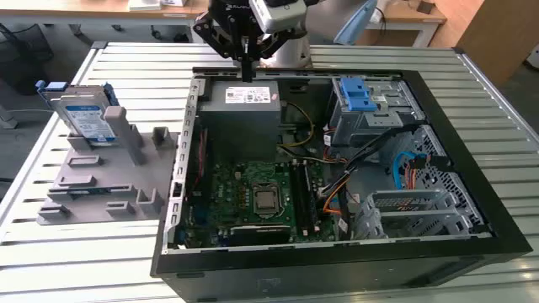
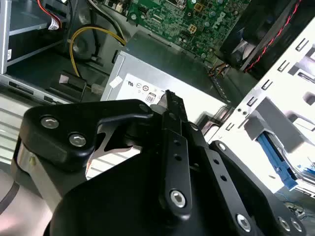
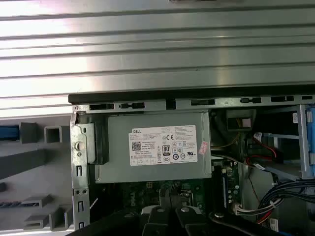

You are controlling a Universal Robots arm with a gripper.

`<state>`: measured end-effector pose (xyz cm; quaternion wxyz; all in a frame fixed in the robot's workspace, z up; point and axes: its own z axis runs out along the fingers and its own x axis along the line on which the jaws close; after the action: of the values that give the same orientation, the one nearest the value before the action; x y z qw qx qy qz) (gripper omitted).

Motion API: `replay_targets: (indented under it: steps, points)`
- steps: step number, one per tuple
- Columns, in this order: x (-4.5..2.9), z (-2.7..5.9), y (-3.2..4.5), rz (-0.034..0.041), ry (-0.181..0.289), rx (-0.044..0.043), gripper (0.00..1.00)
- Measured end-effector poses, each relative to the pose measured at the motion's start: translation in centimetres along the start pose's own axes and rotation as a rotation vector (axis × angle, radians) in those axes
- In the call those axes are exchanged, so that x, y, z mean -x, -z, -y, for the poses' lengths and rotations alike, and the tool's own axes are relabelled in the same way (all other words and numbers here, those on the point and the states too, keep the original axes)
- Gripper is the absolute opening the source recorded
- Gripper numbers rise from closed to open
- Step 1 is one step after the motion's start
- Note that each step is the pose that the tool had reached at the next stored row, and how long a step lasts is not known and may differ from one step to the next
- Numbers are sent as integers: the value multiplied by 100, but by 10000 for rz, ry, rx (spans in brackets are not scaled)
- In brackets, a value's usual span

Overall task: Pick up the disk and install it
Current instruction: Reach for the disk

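Above the power-supply box (image 1: 244, 117), the gripper (image 1: 247, 77) hangs, fingers (image 1: 247, 63) pressed together and empty; the disk (image 1: 86, 120) stands in a grey holder (image 1: 101, 183).

The desk (image 1: 135, 60) is made of ribbed, shiny metal. The disk (image 1: 87, 120) is cased in silver metal, with blue plastic rails. The hand (image 1: 247, 72) is finished smooth black.

Exterior view overlooks the whole computer case (image 1: 337, 274); both wrist views closely face its power supply (image 3: 152, 169) (image 2: 167, 69).

The disk (image 1: 87, 120) stands on a holder (image 1: 93, 183) at the exterior view's left of the open case (image 1: 337, 273)
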<state>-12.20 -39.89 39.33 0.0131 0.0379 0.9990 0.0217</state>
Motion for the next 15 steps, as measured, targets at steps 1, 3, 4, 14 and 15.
replay_targets:
  steps: [1, 3, 4, 14, 15]
  points:
    - [0, 0, 0, 0, 0, 0, 11]
    - [0, 0, 0, 0, 0, 0, 11]
    - [0, 0, 0, 0, 0, 0, 11]
    - [-31, 2, 1, 0, 0, -1, 11]
    - [-44, 3, 2, 0, 1, -1, 11]
